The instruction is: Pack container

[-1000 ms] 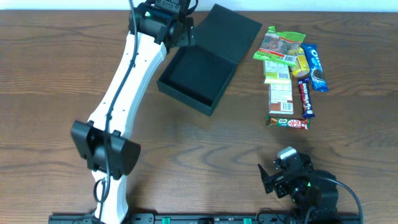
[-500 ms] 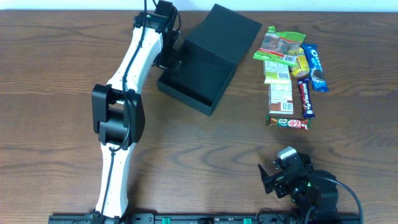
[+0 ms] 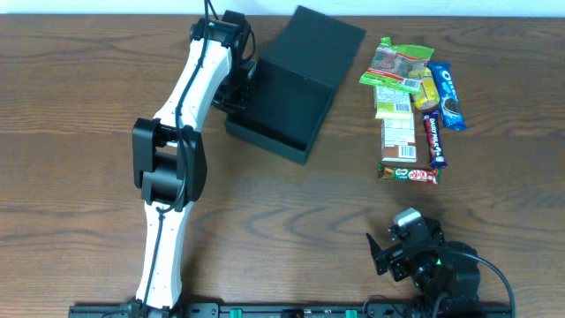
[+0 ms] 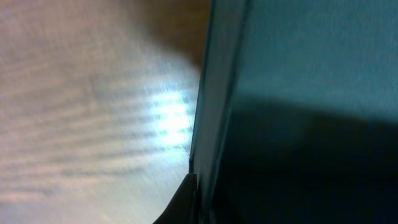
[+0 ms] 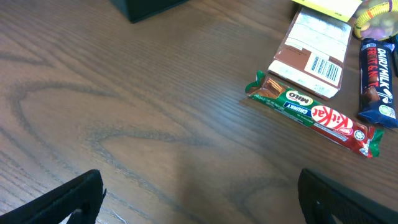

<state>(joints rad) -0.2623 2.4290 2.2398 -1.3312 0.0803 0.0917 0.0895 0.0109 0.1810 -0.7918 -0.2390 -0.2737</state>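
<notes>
Container, a matte black box, on the wooden desk toward the rear centre, turned at an angle, open, flap lid thrown back toward the rear right. Left end effector at the box's left wall near the rear corner, clenched on that wall. From the left wrist: thin wall edge of the container running up the frame, dark teal face to its right, one dark fingertip against the outer side at the bottom, blurred wood grain beyond. Right end effector low at the front right of the desk, well apart from the box, released, both fingers spread wide at the lower corners of its own view, holding nothing. Snacks in a loose cluster to the right of the container, not touching it: green pouch at the rear, blue Oreo pack on the far right, yellow packet just beside it, pale green packet under the pouch, brown carton with a barcode nearer the front, Dairy Milk bar alongside the carton, KitKat Chunky bar lying crosswise at the front edge of the cluster. From the right wrist: KitKat Chunky bar just in front of the brown carton, Dairy Milk bar at the right edge, one black corner of the container at the top.
</notes>
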